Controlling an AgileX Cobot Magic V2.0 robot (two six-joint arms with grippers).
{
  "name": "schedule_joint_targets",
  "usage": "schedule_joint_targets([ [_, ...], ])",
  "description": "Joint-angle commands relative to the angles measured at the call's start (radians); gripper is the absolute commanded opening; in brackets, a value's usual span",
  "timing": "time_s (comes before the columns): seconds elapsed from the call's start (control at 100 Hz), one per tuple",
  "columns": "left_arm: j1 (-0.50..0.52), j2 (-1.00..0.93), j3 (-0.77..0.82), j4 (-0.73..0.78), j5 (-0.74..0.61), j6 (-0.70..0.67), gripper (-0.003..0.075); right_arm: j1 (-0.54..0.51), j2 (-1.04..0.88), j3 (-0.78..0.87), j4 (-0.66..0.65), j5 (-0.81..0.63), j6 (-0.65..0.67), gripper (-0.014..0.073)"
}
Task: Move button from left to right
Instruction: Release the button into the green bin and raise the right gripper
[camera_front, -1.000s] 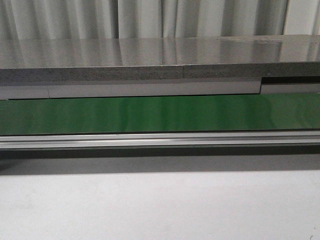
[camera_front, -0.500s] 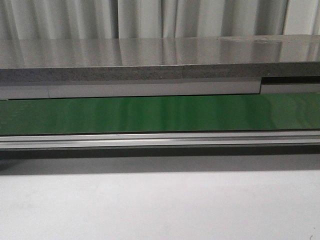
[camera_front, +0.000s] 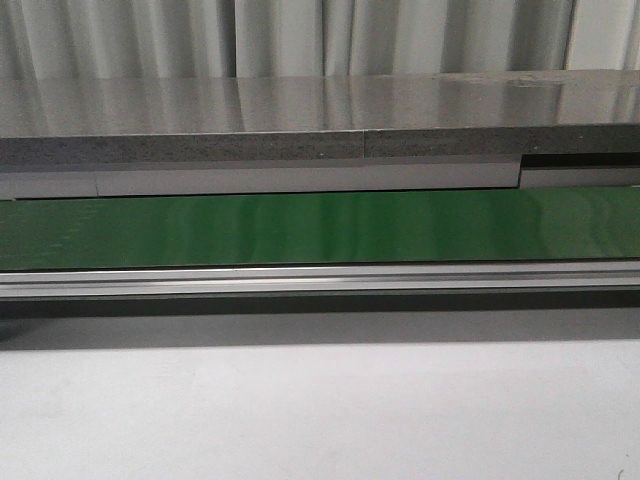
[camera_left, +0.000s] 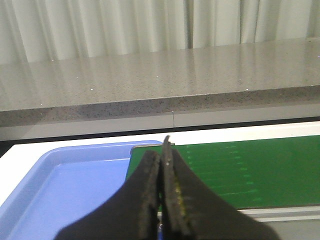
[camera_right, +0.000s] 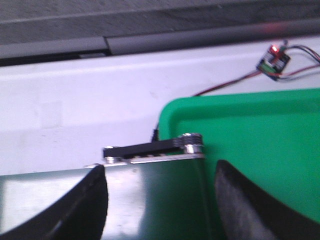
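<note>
The button is not in any view. My left gripper (camera_left: 162, 157) is shut with its black fingers pressed together and nothing between them; it hangs over the near end of the green conveyor belt (camera_left: 240, 170), beside a blue tray (camera_left: 60, 185). My right gripper (camera_right: 160, 192) is open and empty, its fingers (camera_right: 82, 205) spread over the belt's end (camera_right: 155, 200), next to a green tray (camera_right: 260, 135). Neither gripper shows in the front view.
In the front view the green belt (camera_front: 320, 228) runs left to right behind an aluminium rail (camera_front: 320, 280), with a grey stone ledge (camera_front: 300, 120) and curtains behind and white table (camera_front: 320, 410) in front. A small circuit board with red wires (camera_right: 274, 60) lies beyond the green tray.
</note>
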Motion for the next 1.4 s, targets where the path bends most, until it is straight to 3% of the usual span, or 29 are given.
schedule_joint_targets([
  [0.0,-0.007,0.012,-0.028,-0.010,-0.077,-0.001,-0.0020,0.053,-0.094,0.003,0.014,-0.081,-0.010,0.0469],
  [0.42,-0.007,0.012,-0.028,-0.010,-0.077,-0.001,-0.0020,0.262,-0.480,0.414,0.015,-0.310,-0.010,0.0469],
  [0.75,-0.007,0.012,-0.028,-0.010,-0.077,-0.001,-0.0020,0.298,-0.891,0.747,0.025,-0.394,-0.010,0.0469],
  [1.03,-0.007,0.012,-0.028,-0.010,-0.077,-0.001,-0.0020,0.298,-1.202,0.872,0.025,-0.329,-0.010,0.0469],
  [1.29,-0.007,0.012,-0.028,-0.010,-0.077,-0.001,-0.0020,0.298,-1.255,0.897,0.024,-0.287,-0.010,0.0463],
  [1.39,-0.007,0.012,-0.028,-0.010,-0.077,-0.001,-0.0020,0.298,-1.255,0.897,0.024,-0.296,-0.010,0.0376],
])
